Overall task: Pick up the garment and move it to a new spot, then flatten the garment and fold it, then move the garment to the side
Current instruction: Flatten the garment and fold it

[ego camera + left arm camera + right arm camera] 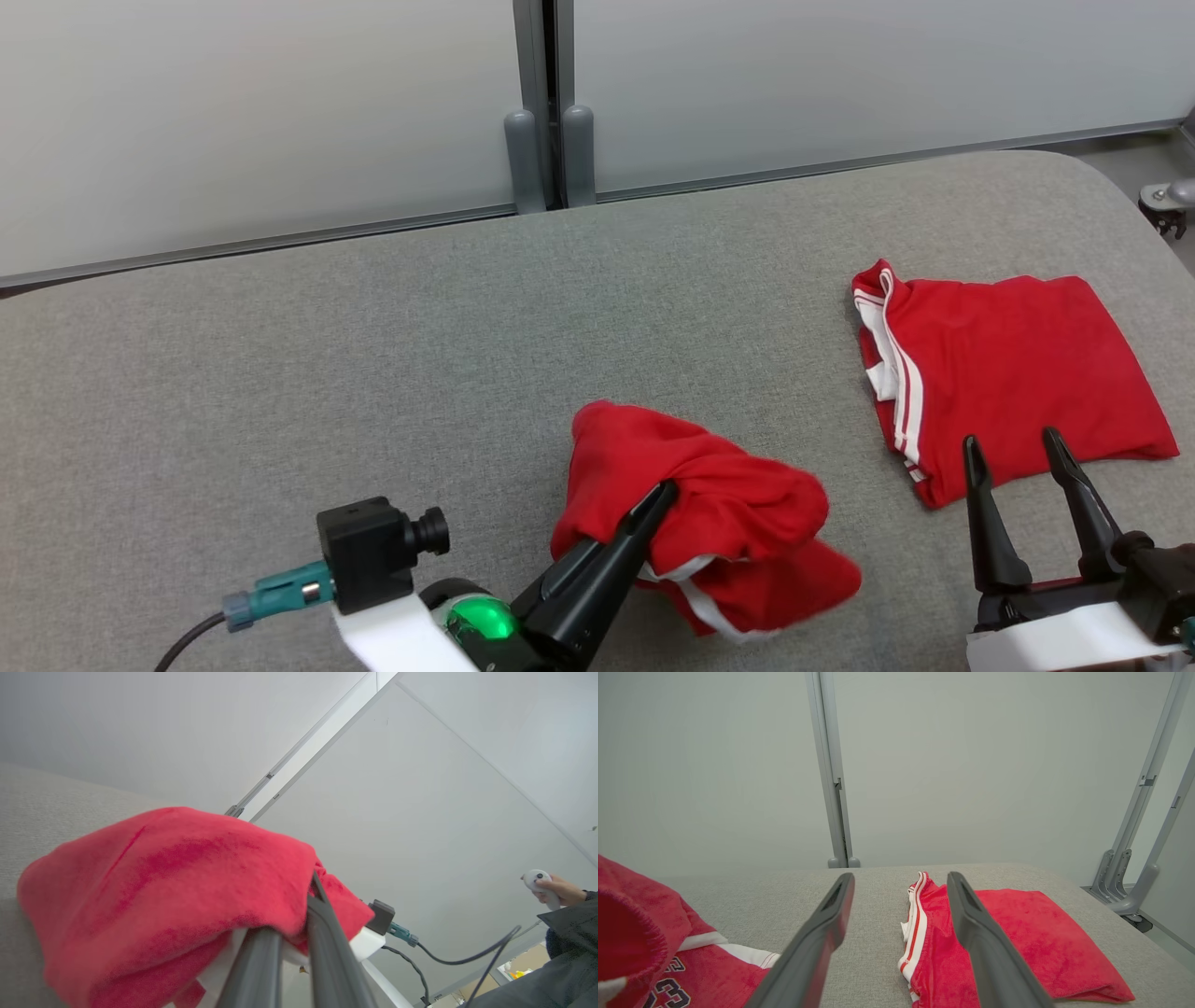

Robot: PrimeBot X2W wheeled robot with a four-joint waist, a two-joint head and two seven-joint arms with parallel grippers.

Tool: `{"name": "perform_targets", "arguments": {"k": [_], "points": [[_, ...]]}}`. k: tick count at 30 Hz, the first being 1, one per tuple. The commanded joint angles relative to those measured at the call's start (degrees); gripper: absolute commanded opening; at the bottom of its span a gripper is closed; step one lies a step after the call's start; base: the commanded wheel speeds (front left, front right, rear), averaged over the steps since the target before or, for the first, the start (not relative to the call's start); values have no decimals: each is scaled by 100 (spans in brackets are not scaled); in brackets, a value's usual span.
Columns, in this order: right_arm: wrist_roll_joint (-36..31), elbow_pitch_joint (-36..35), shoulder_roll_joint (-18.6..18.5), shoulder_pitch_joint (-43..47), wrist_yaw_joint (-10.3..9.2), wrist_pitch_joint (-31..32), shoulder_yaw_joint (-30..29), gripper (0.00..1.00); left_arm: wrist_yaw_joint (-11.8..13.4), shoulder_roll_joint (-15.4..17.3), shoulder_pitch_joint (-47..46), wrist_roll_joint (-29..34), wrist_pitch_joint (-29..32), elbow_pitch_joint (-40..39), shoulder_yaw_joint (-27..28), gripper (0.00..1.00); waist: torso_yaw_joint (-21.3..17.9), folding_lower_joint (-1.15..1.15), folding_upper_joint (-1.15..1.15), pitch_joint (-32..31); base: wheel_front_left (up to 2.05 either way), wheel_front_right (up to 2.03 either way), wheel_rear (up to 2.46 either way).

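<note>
The left pincer (665,490) grips a crumpled red garment (738,532).

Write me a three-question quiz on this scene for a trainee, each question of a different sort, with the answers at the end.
1. True or false: the right gripper stands open and holds nothing.
2. Multiple choice: what is the left gripper shut on? A) the crumpled red garment; B) a towel; C) nothing.
3. Short answer: on which side of the table, the robot's left or its right, does the folded red garment lie?

Key: 1 true. 2 A. 3 right.
</note>
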Motion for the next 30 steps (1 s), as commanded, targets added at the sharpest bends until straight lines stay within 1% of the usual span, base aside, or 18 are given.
{"name": "perform_targets", "arguments": {"k": [1, 5, 7, 9, 12, 14, 15, 16, 18, 19, 20, 22, 23, 24, 25, 26, 28, 30], "points": [[43, -8, -28, -15, -1, -27, -18, 100, 61, -1, 53, -190, 13, -157, -4, 0, -16, 0, 0, 19, 0, 0, 0], [64, -18, -27, -56, -1, -27, -17, 100, 345, -38, 10, -911, -47, -616, -11, 0, -58, 0, 0, 102, 0, 0, 0], [81, -21, -27, -90, -1, -27, 1, 100, 535, -43, -149, -1092, -218, -642, 97, 0, -87, 0, 0, 151, 0, 0, 0], [86, -20, -27, -119, -1, -27, 21, 100, 742, -51, -271, -1247, -482, -468, 213, 0, -119, 0, 0, 202, 0, 0, 0], [99, -6, -28, -160, -1, -27, 45, 100, 1107, -51, -563, -1498, -969, 234, 478, 0, -167, 0, 0, 290, 0, 0, 0], [103, 9, -27, -188, -1, -27, 85, 100, 1314, -46, -767, -1606, -1272, 933, 662, 0, -218, 0, 0, 349, 0, 0, 0], [109, 19, -28, -205, -1, -27, 104, 100, 1424, -60, -828, -1809, -1452, 1295, 756, 0, -243, 0, 0, 377, 0, 0, 0], [112, 29, -27, -226, -1, -27, 118, 100, 1495, -50, -943, -1781, -1600, 1678, 864, 0, -270, 0, 0, 398, 0, 0, 0], [120, 44, -28, -250, -2, -27, 141, 100, 1562, -53, -1156, -1828, -1856, 2383, 1006, 0, -322, 0, 0, 431, 0, 0, 0], [120, 53, -28, -250, -1, -27, 139, 100, 1551, -52, -1227, -1782, -1967, 2697, 1069, 0, -340, 0, 0, 444, 0, 0, 0], [118, 56, -28, -247, -1, -27, 132, 100, 1547, -50, -1275, -1906, -2080, 2973, 1151, 0, -352, 0, 0, 451, 0, 0, 0], [114, 62, -27, -230, -1, -27, 114, 100, 1516, -50, -1390, -1977, -2279, 3428, 1268, 0, -367, 0, 0, 461, 0, 0, 0], [114, 62, -27, -230, -1, -27, 114, 100, 1516, -50, -1390, -1977, -2279, 3428, 1268, 0, -367, 0, 0, 461, 0, 0, 0], [114, 68, -26, -224, -1, -27, 109, 100, 1523, -50, -1429, -2030, -2392, 3609, 1328, 22, -369, 0, 0, 464, 0, 0, 0], [116, 75, -27, -218, -1, -27, 102, 100, 1497, -49, -1459, -2030, -2481, 3749, 1371, 59, -368, 0, 0, 464, 0, 0, 0], [118, 79, -27, -211, -1, -27, 96, 100, 1467, -50, -1466, -1999, -2573, 3857, 1405, 100, -364, 0, 0, 460, 0, 0, 0], [123, 83, -28, -196, -1, -27, 74, 100, 1399, -32, -1414, -1960, -2738, 3952, 1499, 100, -347, 0, 0, 444, 0, 0, 0], [127, 90, -27, -178, -1, -27, 53, 100, 1321, 98, -1275, -1804, -2948, 3885, 1547, 100, -323, 0, 0, 415, 0, 0, 0]]}}
